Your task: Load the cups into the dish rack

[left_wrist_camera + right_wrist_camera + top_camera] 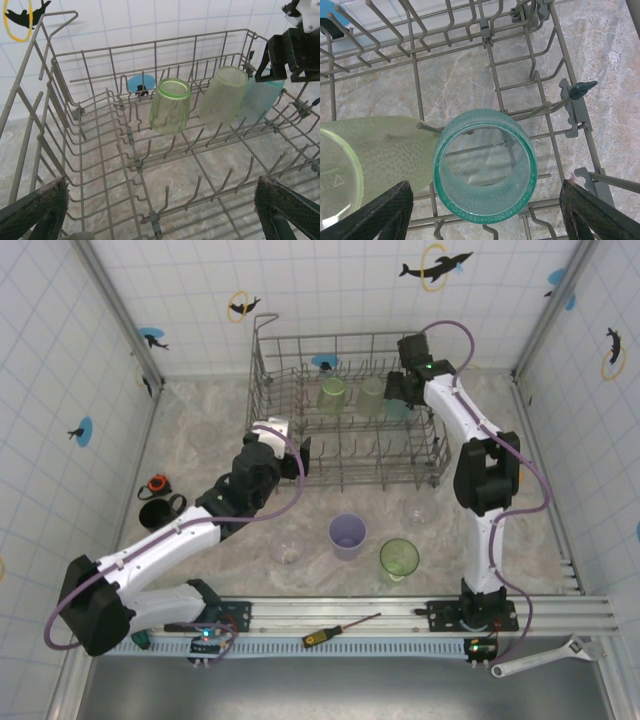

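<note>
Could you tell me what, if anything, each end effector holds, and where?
Nothing: left end effector open; right end effector open, straddling the teal cup untouched.

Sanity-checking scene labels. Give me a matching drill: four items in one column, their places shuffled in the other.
Things:
1. teal cup
2. lavender cup
3. black mug
4. screwdriver

Places:
A. on the table, far left
B. on the rail at the near edge
C. inside the dish rack
D. on the table, just in front of the dish rack

Pairs: 1-C, 2-D, 3-A, 4-B
</note>
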Controlling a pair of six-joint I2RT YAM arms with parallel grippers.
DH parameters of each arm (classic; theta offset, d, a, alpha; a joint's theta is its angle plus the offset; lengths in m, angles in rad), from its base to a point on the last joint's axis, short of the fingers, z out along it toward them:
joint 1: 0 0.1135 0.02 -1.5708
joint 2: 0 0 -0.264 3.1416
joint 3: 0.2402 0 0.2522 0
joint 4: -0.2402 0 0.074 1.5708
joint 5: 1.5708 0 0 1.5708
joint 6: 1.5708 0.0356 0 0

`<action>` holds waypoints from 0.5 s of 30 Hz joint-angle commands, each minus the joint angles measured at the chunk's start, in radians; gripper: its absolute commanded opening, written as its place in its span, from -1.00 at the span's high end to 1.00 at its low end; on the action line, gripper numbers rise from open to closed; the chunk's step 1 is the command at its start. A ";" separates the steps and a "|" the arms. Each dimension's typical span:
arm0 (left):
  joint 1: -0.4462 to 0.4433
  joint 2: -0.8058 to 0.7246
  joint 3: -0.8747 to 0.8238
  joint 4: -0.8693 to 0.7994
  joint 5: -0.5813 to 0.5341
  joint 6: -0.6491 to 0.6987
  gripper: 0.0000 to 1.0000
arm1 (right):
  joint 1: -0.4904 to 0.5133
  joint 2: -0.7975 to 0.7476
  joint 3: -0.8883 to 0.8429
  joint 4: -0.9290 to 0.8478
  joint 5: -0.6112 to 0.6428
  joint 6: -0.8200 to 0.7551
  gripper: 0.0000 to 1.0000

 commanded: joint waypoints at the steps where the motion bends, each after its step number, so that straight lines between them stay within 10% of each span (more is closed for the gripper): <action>1: 0.006 -0.043 0.010 -0.034 -0.020 -0.013 -0.95 | -0.005 -0.128 -0.068 0.042 -0.009 0.005 -0.60; 15: 0.005 -0.146 0.006 -0.231 -0.064 -0.215 -0.95 | 0.000 -0.760 -0.661 0.211 -0.088 0.020 -0.78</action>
